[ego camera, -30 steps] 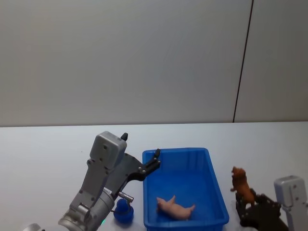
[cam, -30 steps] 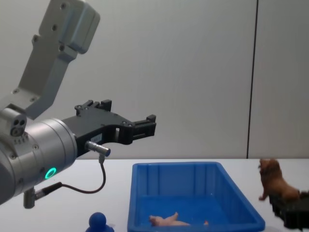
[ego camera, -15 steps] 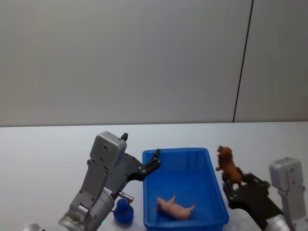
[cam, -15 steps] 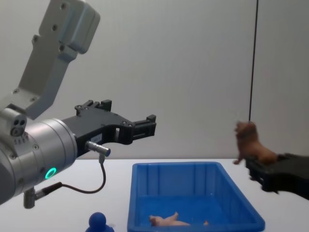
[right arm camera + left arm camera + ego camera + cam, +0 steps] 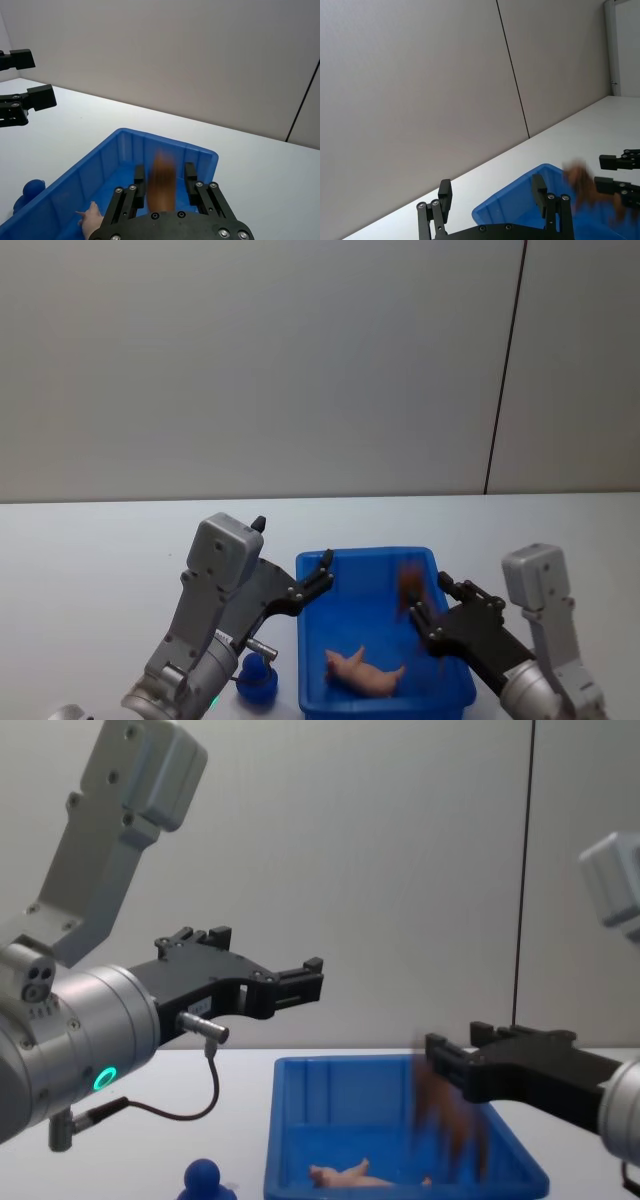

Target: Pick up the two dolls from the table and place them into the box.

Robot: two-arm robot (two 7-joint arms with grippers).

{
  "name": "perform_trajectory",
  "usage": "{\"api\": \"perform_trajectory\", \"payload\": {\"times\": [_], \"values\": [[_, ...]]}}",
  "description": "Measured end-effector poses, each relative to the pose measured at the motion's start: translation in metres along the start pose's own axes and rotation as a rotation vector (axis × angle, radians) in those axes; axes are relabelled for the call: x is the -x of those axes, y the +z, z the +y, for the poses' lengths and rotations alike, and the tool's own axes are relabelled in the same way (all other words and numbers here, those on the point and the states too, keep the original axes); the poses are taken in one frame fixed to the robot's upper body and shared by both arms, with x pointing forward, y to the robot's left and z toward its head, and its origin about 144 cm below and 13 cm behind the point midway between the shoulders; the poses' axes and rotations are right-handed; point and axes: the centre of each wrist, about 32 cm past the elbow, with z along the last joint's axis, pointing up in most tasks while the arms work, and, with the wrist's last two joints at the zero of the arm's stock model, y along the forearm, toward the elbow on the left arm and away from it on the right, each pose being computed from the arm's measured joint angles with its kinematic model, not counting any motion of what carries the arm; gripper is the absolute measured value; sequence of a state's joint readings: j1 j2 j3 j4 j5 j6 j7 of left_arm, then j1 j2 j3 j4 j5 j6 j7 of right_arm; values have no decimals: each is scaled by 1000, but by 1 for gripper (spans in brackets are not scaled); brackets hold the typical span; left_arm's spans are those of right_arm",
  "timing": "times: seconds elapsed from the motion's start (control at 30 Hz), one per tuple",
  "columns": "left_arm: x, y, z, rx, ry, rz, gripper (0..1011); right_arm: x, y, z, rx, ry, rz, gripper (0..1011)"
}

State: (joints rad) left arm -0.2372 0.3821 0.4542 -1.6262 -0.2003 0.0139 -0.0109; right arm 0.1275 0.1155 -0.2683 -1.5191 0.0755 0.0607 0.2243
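Observation:
The blue box (image 5: 365,554) (image 5: 360,1063) (image 5: 165,140) stands on the white table. A pale pink doll (image 5: 362,672) (image 5: 345,1177) (image 5: 92,220) lies on its floor. My right gripper (image 5: 430,605) (image 5: 450,1067) (image 5: 164,175) hovers over the box's right half, its fingers apart. The brown lion doll (image 5: 409,589) (image 5: 447,1120) (image 5: 163,185) is a blurred streak at and just below the fingertips, inside the box's outline. My left gripper (image 5: 325,575) (image 5: 300,980) (image 5: 492,195) hangs open and empty above the box's left rim.
A dark blue round-headed figure (image 5: 256,680) (image 5: 203,1180) (image 5: 30,192) stands on the table just left of the box, under my left arm. A grey wall rises behind the table. Bare white tabletop spreads far left and right.
My right gripper carried the lion from the table right of the box, up and leftward over the box. The lion now blurs downward from the fingertips. The left arm has not moved.

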Motion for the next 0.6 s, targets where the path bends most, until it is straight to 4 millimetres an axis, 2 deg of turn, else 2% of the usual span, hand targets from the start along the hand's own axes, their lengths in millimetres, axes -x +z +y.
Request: {"api": "perform_trajectory", "payload": {"times": [0.17,0.3,0.33,0.37,0.4,0.6], "values": [[0,0,0,0,0,0,1004,1,0,7,6,11,-2,559],[0,0,0,0,0,0,1003,2,0,10,6,8,-6,725],[0,0,0,0,0,0,1003,2,0,10,5,5,-8,725],[0,0,0,0,0,0,1003,2,0,10,4,1,-9,782],[0,0,0,0,0,0,1004,2,0,10,2,-7,-12,782],[0,0,0,0,0,0,1004,1,1,4,-12,-50,-21,967]]}}
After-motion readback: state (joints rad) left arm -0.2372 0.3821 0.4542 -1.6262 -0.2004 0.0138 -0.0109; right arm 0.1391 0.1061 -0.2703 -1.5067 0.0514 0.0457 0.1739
